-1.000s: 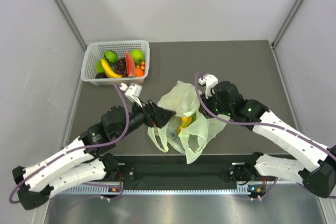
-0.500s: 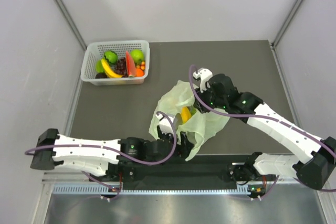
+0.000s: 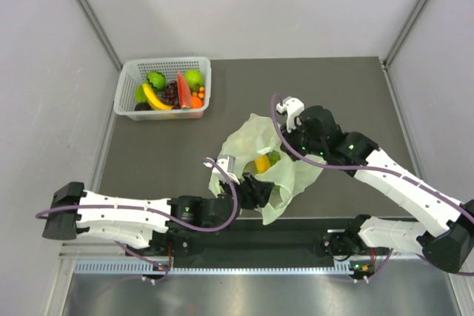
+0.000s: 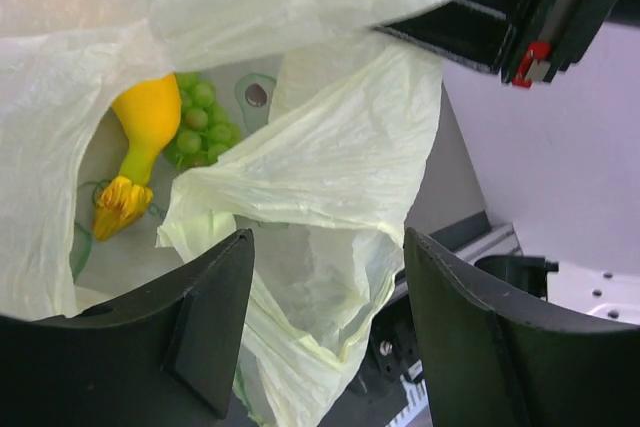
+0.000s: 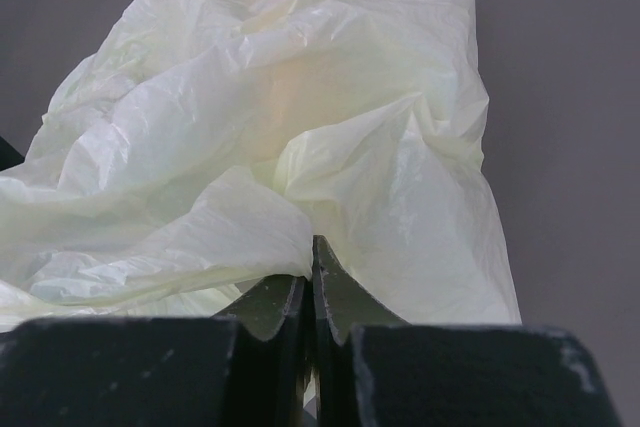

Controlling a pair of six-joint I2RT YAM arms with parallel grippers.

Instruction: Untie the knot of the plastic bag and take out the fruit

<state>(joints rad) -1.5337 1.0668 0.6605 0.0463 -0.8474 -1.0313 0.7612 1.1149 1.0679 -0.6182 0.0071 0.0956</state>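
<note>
The pale green plastic bag (image 3: 248, 142) lies crumpled at the middle of the table with its mouth open. No tied knot shows. Inside it are a yellow fruit piece (image 3: 261, 163) with an orange tip and a green beaded piece (image 3: 274, 158); both also show in the left wrist view, yellow (image 4: 145, 122) and green (image 4: 195, 119). My left gripper (image 3: 255, 190) is open at the bag's near edge, with a loose fold of the bag (image 4: 330, 277) between its jaws, untouched. My right gripper (image 3: 292, 155) is shut on the bag's film (image 5: 300, 147) at its right side.
A white lattice basket (image 3: 167, 61) at the back left holds a banana, green apples, a red wedge, dark grapes and a small orange. The table's near edge and rail (image 3: 259, 238) run just below the bag. The right arm's wrist (image 4: 530, 7) hangs over the bag.
My left arm swung from the bag's left side down along the near edge, and its gripper now points into the bag's near fold. The right gripper closed shut, shifting slightly.
</note>
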